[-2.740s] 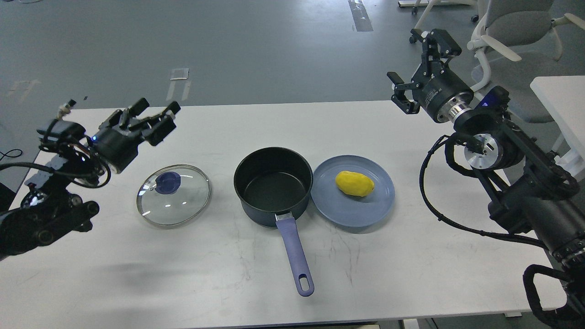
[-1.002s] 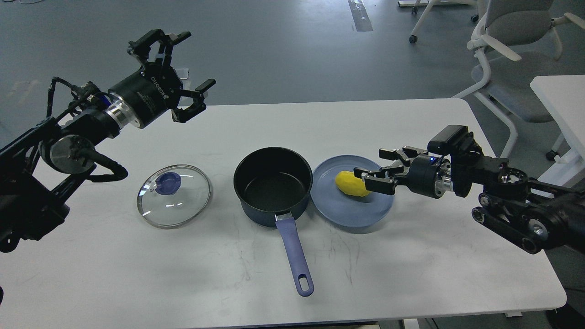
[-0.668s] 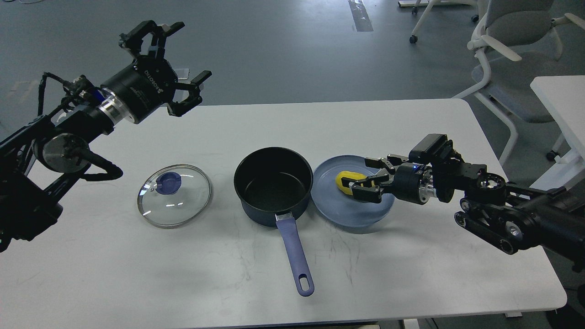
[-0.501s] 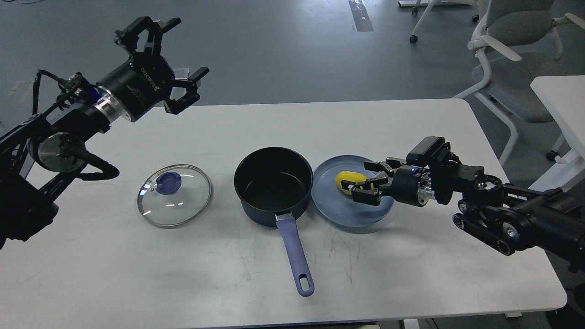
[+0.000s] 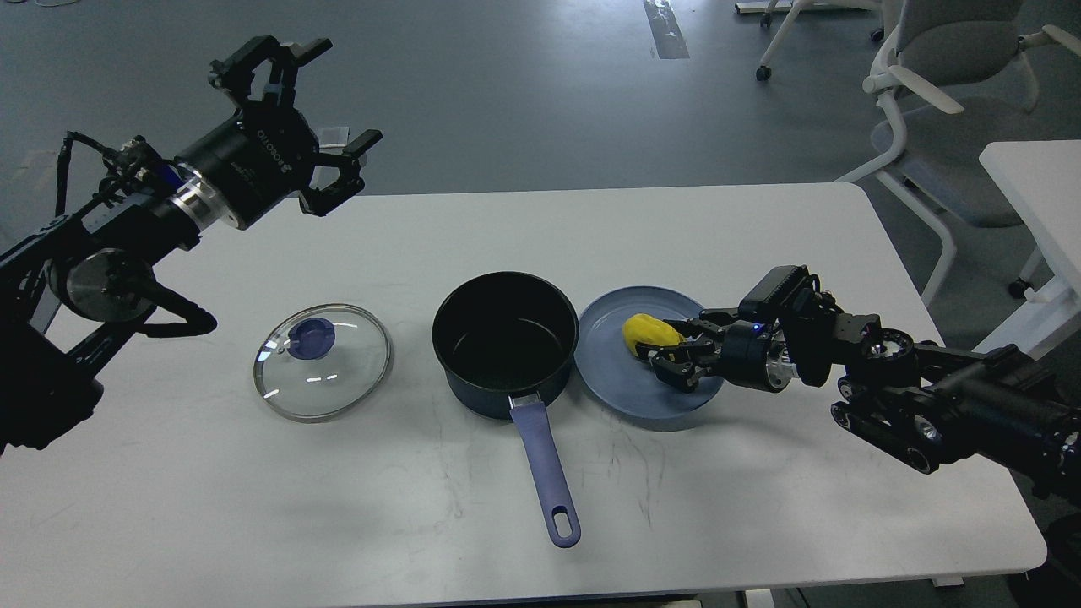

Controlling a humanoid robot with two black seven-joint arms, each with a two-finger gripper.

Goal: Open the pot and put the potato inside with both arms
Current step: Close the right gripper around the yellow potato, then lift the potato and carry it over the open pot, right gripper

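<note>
The dark pot (image 5: 505, 341) stands open mid-table, its blue handle (image 5: 545, 469) pointing toward me. Its glass lid (image 5: 322, 361) with a blue knob lies flat on the table to the pot's left. The yellow potato (image 5: 647, 329) lies on the blue plate (image 5: 621, 384) just right of the pot. My right gripper (image 5: 670, 346) reaches in low from the right, and its fingers are closed around the potato's right end. My left gripper (image 5: 338, 97) is open and empty, raised high over the table's far left, well away from the lid.
The white table (image 5: 760, 473) has bare surface in front and to the right. An office chair (image 5: 946, 51) and the corner of a second white table (image 5: 1034, 181) stand beyond the right edge.
My right arm swung down from high on the right to the plate, and its fingers closed in on the potato. My left arm rose from beside the lid to high on the left.
</note>
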